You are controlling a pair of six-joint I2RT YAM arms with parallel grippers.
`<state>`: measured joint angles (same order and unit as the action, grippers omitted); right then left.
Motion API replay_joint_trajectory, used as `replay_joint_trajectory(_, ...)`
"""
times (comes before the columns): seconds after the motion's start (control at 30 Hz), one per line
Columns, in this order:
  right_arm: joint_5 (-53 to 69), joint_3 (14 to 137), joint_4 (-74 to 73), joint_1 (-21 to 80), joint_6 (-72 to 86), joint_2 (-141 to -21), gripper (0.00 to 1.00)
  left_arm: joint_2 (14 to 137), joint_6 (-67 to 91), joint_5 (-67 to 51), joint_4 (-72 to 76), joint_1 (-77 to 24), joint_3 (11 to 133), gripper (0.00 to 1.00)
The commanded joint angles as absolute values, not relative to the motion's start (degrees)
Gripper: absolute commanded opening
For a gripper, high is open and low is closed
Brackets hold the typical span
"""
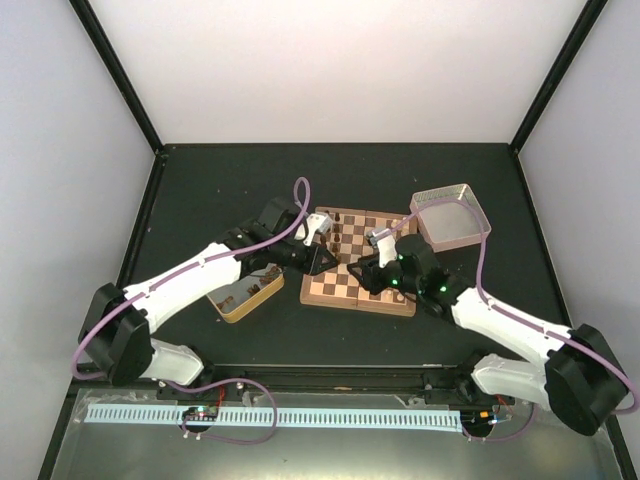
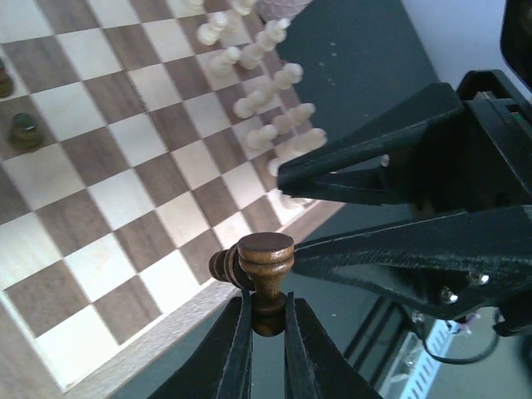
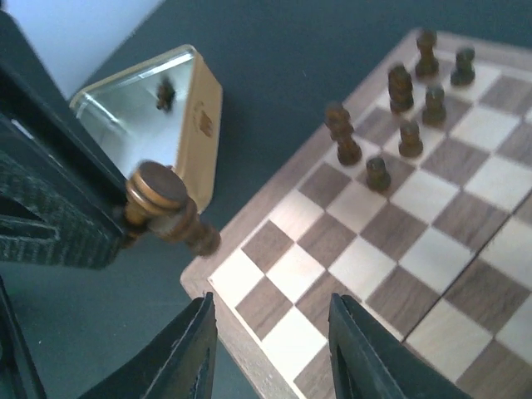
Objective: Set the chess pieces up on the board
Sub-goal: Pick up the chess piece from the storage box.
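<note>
The left claw (image 2: 266, 301) is pressed together on a small dark brown turned wooden chess piece (image 2: 264, 253), pinching it high, just under the head, which sticks out above the fingers. It hangs at the border of the square checkered wooden chessboard (image 2: 125, 199), near a corner; I cannot tell whether it touches the wood. The right claw (image 3: 270, 309) is close beside it, spread, with nothing in the gap. More dark brown pieces (image 3: 401, 125) stand clustered at the far corner, some blurred. Pale cream pieces (image 2: 266, 100) line the opposite side, partly cut off. A rectangular gold tin (image 3: 199, 125) sits just off the board, with several dark pieces (image 3: 165, 93) inside.
</note>
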<state>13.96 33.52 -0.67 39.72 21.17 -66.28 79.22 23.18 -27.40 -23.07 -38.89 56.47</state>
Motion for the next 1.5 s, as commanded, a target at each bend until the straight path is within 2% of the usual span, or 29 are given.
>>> replay_joint_trajectory(0.0,17.08,31.23,9.13,39.54,10.78,-62.27,0.4,78.73,23.73,-32.01,-27.01,-40.47,60.91,0.1)
replay_joint_trajectory(0.23,20.3,28.76,11.15,39.55,-0.86,-60.73,0.44,78.31,23.67,-32.53,-30.09,-41.65,64.37,0.1)
replay_joint_trajectory(0.77,23.14,27.92,20.49,39.6,-3.98,-64.54,0.43,77.87,23.35,-32.74,-31.34,-42.21,66.33,0.1)
replay_joint_trajectory(1.23,25.19,27.07,22.31,39.63,-3.85,-63.88,0.23,78.01,23.43,-33.12,-31.31,-42.21,66.36,0.1)
replay_joint_trajectory(1.47,23.55,27.37,20.36,39.64,-3.54,-63.95,0.06,77.68,23.49,-32.04,-31.48,-42.19,66.51,0.09)
